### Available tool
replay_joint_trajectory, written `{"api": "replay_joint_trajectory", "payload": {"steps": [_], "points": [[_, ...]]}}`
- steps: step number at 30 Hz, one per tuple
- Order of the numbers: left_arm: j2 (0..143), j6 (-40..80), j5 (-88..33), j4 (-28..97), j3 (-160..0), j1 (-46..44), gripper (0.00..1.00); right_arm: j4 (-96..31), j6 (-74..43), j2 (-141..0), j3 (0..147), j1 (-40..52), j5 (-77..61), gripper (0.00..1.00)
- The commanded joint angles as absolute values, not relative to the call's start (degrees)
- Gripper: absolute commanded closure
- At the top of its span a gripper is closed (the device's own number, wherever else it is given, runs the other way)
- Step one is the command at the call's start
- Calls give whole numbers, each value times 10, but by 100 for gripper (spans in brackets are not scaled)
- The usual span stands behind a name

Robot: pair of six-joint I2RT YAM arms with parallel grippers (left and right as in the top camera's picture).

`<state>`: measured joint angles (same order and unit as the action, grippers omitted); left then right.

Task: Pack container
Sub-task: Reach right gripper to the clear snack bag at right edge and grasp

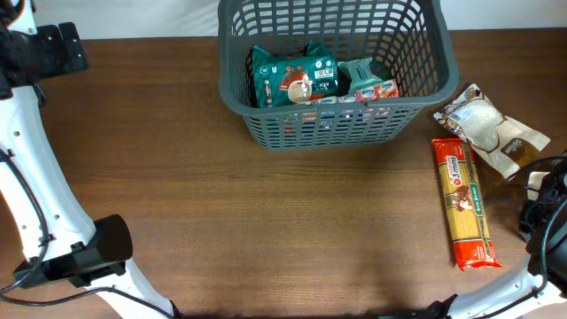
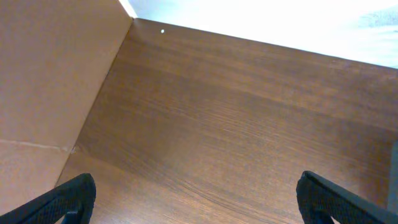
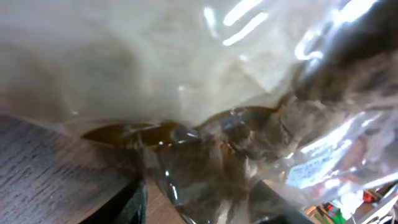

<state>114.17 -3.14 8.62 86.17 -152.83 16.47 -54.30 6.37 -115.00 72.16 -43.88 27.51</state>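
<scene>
the desk (image 1: pixel 221 204) is dark brown wood with a fine grain running left to right, and it fills nearly the whole overhead view. beyond its far edge the room shows only a bright white surface. in the left wrist view a plain cardboard-brown panel (image 2: pixel 50 74) stands along one side of the desk.

the container (image 1: pixel 328 128) sits at the far middle of the desk with its mouth up. its long axis runs left to right, and its far wall is cut off by the top of the frame. inside, a large green packet (image 1: pixel 292 80) lies in the left half. a smaller teal packet (image 1: pixel 361 73) lies to its right with a red and white packet (image 1: pixel 376 90) against it.

right of the container, a long orange pasta packet (image 1: pixel 465 202) lies flat on the desk, its length running near to far. just past its far end lies a clear bag (image 1: pixel 492 128) of white contents with brown print.

the left tool (image 2: pixel 196 186) hangs over bare wood, its fingers spread wide and holding nothing. the right tool (image 3: pixel 202 205) is pressed up against the clear bag, whose crinkled plastic lies between its fingers. i cannot tell whether it is clamped.
</scene>
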Motion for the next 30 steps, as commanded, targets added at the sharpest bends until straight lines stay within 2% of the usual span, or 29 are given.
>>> {"api": "replay_joint_trajectory", "payload": {"steps": [1, 3, 4, 6, 8, 10, 14, 20, 27, 30], "points": [[1145, -21, 88, 862, -1526, 167, 1, -531, 55, -1180, 711, -439, 209, 50], [1145, -21, 88, 862, -1526, 167, 1, -531, 55, -1180, 712, -439, 186, 48], [1145, -21, 88, 862, -1526, 167, 1, -531, 55, -1180, 712, -439, 176, 43], [1145, -21, 88, 862, -1526, 167, 1, -531, 55, -1180, 714, -439, 171, 41], [1145, -21, 88, 862, -1526, 167, 1, -535, 55, -1180, 722, -439, 171, 33], [1145, -21, 88, 862, -1526, 167, 1, -540, 55, -1180, 735, -439, 168, 32], [1145, -21, 88, 862, -1526, 167, 1, -558, 55, -1180, 773, -439, 167, 32], [1145, -21, 88, 862, -1526, 167, 1, -565, 55, -1180, 794, -438, 167, 37], [1145, -21, 88, 862, -1526, 167, 1, -558, 55, -1180, 803, -438, 133, 36], [1145, -21, 88, 862, -1526, 167, 1, -564, 55, -1180, 814, -438, 109, 32]]}}
